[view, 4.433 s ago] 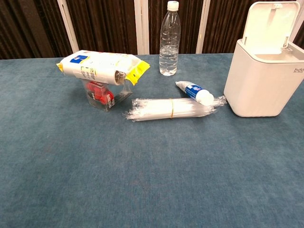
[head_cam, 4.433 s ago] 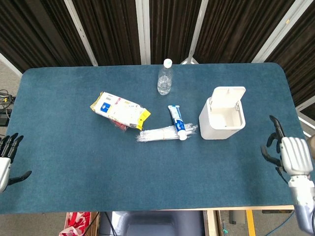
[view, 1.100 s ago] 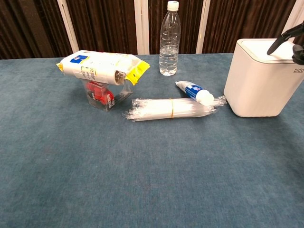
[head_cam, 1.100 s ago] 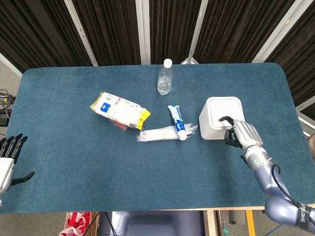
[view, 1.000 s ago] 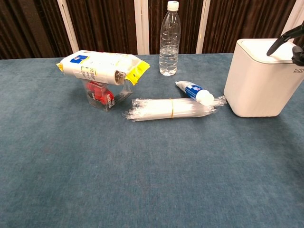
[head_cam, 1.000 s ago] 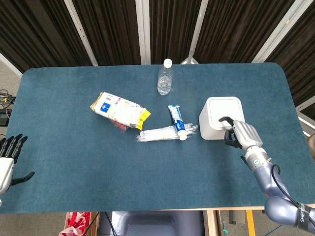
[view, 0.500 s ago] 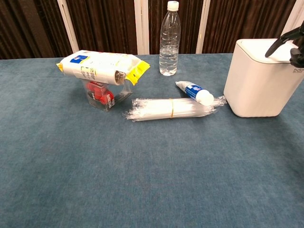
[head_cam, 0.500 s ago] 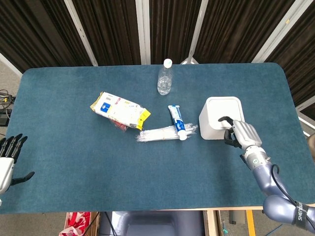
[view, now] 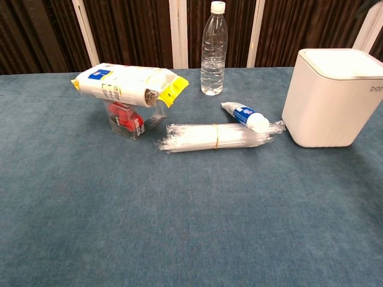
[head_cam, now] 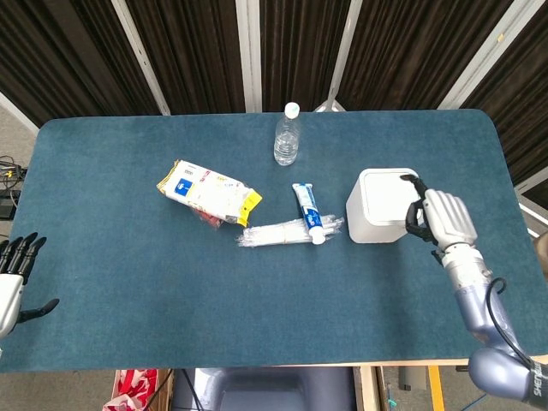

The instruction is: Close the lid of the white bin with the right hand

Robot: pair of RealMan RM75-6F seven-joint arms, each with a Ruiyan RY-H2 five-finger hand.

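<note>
White bin (head_cam: 384, 205) with lid (view: 342, 63) closed.
Right hand (head_cam: 443, 217) beside it, fingers curled, empty; left hand (head_cam: 10, 278) spread open.

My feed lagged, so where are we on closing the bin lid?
Done: the lid lies flat on the white bin. In hand: nothing; the right hand is beside the bin's right side, fingers near its top corner, contact unclear. Left: only pulling that hand clear.
</note>
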